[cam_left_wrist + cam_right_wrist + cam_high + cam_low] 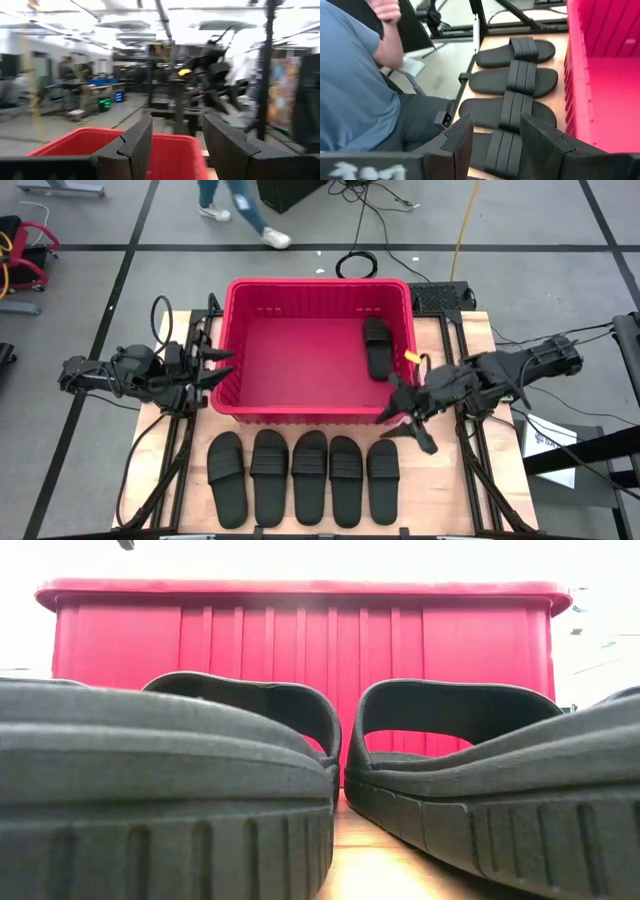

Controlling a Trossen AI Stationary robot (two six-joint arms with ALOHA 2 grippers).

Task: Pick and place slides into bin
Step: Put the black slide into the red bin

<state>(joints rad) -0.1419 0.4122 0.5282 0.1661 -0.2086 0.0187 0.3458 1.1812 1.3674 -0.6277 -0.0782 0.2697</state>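
Five slides (305, 477) lie side by side on the table's front edge, just before the bin (240, 345); a sixth slide (378, 347) rests inside it, near its right wall. Right gripper (408, 418) hovers at the bin's front right corner, fingers spread, holding nothing. Left gripper (215, 368) sits at the bin's left wall, fingers spread, empty.

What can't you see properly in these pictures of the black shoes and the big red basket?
- Low view: the two nearest black rubber slide sandals hide the rest of the row and the table.
- Low view: the red plastic slotted bin wall hides its inside.
- Left wrist view: the room is blurred.
- Right wrist view: the open right gripper covers the nearest slide.
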